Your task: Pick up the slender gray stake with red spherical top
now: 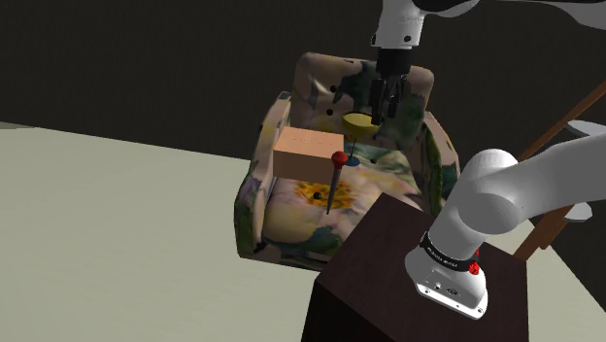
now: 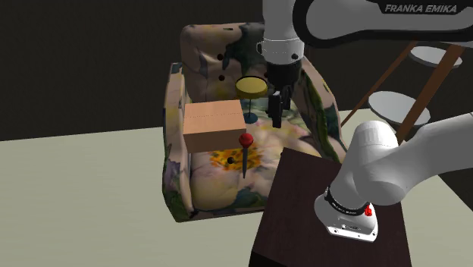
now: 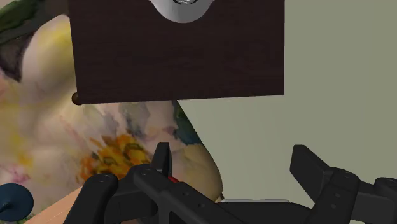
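The slender grey stake [image 1: 333,185] [image 2: 245,158] with a red ball on top stands upright on the seat of a flower-patterned armchair [image 1: 251,199] [image 2: 176,152], just in front of a peach box [image 1: 303,155] [image 2: 214,125]. My gripper [image 1: 382,112] [image 2: 277,114] hangs above the seat's back part, behind the stake and higher than its red top. In the wrist view the gripper [image 3: 234,162] is open with nothing between its fingers [image 3: 161,156]. A small red spot [image 3: 173,180] shows by one finger's base.
A yellow disc on a thin stem [image 1: 359,122] [image 2: 252,86] with a blue foot [image 3: 13,200] stands close beside the gripper. The dark brown stand [image 1: 388,262] [image 2: 303,205] [image 3: 178,51] is in front of the chair. Round shelves on wooden legs [image 2: 394,106] stand at the second exterior view's right.
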Available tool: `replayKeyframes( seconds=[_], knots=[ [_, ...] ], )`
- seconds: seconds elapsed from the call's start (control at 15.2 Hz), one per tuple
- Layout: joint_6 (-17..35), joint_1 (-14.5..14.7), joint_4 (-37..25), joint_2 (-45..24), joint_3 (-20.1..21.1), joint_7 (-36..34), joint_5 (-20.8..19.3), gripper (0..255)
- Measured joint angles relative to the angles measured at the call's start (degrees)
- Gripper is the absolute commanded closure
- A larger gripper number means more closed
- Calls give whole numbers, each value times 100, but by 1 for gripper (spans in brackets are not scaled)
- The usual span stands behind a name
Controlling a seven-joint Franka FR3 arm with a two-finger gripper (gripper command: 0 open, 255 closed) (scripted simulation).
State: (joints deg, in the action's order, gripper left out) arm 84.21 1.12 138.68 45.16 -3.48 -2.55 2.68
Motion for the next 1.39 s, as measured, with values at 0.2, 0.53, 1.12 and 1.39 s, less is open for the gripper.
replayKeyframes(
  seconds=[0.2, 0.53, 1.12, 1.39],
  knots=[
    [306, -62, 233, 22, -6, -70, -16, 0],
    [1641, -278, 851, -285, -19, -364, -44, 0],
    [4154, -631, 1501, -1382, -59, -910, -64, 0],
    [4653, -643, 1688, -1632, -75, -922, -48, 0]
  ],
)
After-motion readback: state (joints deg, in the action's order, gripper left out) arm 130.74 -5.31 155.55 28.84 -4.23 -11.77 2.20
